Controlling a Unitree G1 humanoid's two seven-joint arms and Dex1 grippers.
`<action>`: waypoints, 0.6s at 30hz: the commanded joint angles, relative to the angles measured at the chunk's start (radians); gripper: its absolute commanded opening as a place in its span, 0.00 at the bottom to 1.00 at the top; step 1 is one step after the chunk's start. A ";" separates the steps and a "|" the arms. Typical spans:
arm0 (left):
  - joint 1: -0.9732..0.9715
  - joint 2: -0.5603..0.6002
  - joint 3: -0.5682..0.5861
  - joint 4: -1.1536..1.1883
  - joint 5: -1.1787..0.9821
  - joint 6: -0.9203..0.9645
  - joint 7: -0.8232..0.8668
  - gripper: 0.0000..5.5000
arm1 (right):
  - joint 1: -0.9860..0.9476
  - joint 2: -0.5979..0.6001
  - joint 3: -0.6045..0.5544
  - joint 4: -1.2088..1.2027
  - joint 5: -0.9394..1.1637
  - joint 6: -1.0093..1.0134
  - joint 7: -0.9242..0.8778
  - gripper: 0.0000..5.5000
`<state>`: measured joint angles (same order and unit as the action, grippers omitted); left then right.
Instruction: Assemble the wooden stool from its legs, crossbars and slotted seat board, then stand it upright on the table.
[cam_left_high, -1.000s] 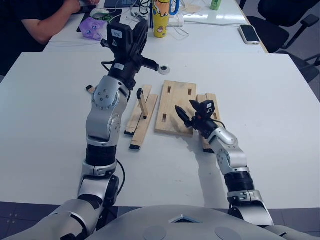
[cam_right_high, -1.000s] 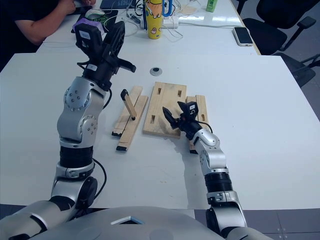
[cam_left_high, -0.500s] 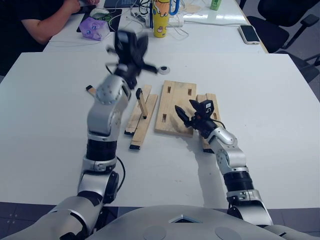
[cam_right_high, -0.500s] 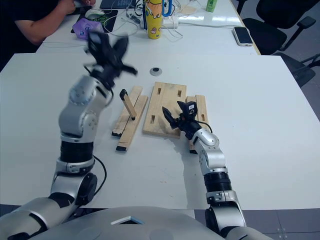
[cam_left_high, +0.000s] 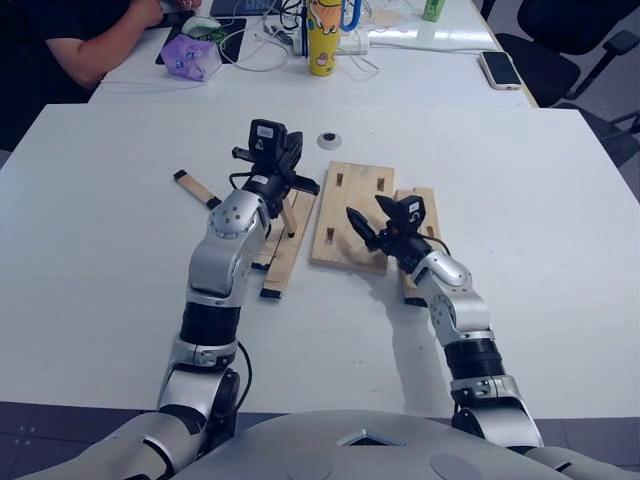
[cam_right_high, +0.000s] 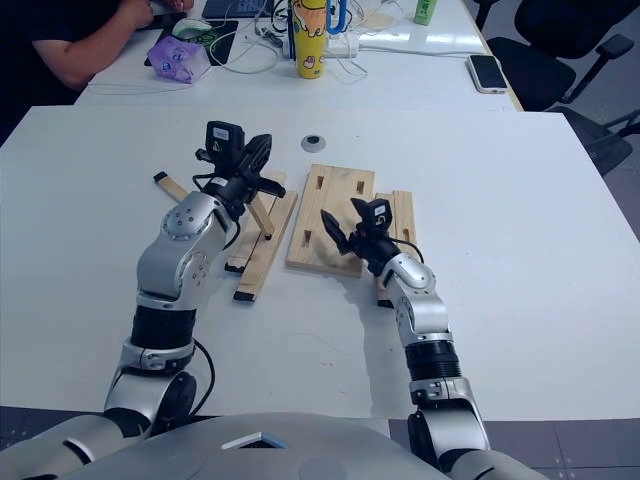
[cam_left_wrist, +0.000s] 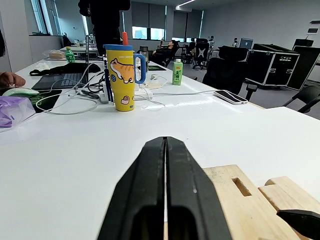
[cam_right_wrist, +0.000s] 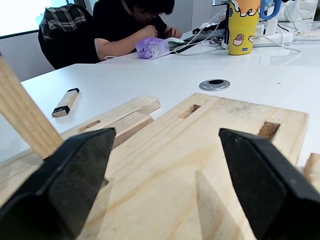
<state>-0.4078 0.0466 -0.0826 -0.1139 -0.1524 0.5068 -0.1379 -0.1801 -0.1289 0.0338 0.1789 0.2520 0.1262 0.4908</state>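
One slotted seat board (cam_left_high: 345, 200), a flat rectangle of pale, grainy wood, lay on the white table (cam_left_high: 540, 220) directly beneath the right gripper (cam_right_wrist: 165, 137). That gripper's two black fingers were spread wide over the board's near end; whether they touched the wood could not be told. Three narrow rectangular slots showed in the board ahead of the fingers. The right forearm stretched low and forward along the table, with the wrist angled toward the robot's left. Under that wrist, just to the gripper's right, lay the right pair of slats (cam_left_high: 422, 200), two flat strips side by side against the board's edge.

The left arm was bent, elbow raised, with the forearm sloping forward and the left gripper (cam_left_wrist: 165, 145) held well above the table. Its fingers were pressed together, with nothing seen between them. Below it lay the left pair of slats (cam_left_high: 278, 245), two long strips with dark near ends. One thin stick (cam_left_high: 288, 213) rose tilted from them, close under the fingers. One short loose piece (cam_left_high: 195, 187), dark-tipped, lay well apart to that gripper's left.

Ahead of the left gripper sat one round grommet (cam_left_high: 328, 140). Farther off were one yellow mug (cam_left_high: 321, 40), one purple pouch (cam_left_high: 190, 58) and one phone (cam_left_high: 497, 68).
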 joint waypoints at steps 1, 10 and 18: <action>0.026 -0.014 0.030 0.018 0.003 -0.055 0.018 0.01 | -0.011 -0.001 0.000 0.014 -0.005 -0.007 0.005 0.70; -0.063 -0.028 0.118 -0.108 -0.019 -0.215 0.057 0.01 | -0.008 0.003 0.001 0.019 -0.005 -0.012 0.003 0.70; -0.115 -0.036 0.081 -0.209 -0.019 -0.186 0.062 0.01 | -0.003 0.001 0.007 0.013 -0.006 -0.009 0.007 0.70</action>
<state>-0.5171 0.0190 0.0177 -0.3178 -0.1667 0.2882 -0.0768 -0.1801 -0.1284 0.0362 0.1936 0.2518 0.1194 0.4926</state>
